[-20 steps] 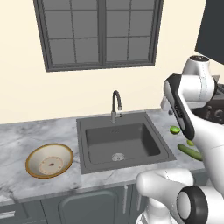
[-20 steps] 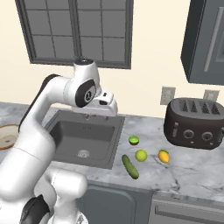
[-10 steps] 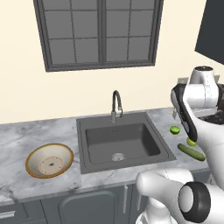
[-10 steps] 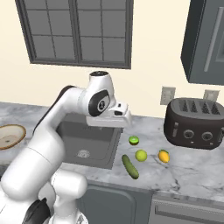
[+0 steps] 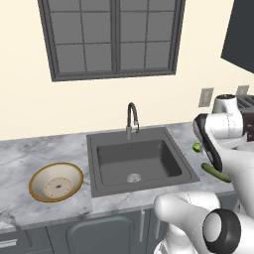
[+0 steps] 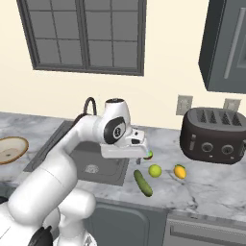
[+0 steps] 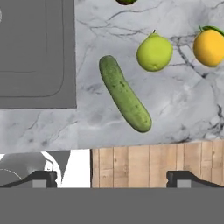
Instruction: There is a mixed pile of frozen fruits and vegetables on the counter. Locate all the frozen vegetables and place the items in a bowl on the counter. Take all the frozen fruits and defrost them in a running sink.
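Left base view: the bowl [image 5: 55, 182] sits near the counter's [image 5: 30, 154] left front edge. Right base view: the gripper [image 6: 146, 153] hovers above the cucumber [image 6: 142, 183]. Hand view: fingertips [image 7: 43, 176] spread wide; center over the cucumber's middle, then descend.

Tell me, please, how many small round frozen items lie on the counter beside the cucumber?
3: a yellow-green ball, a yellow-orange item to its right, and a darker green ball partly hidden behind the gripper.
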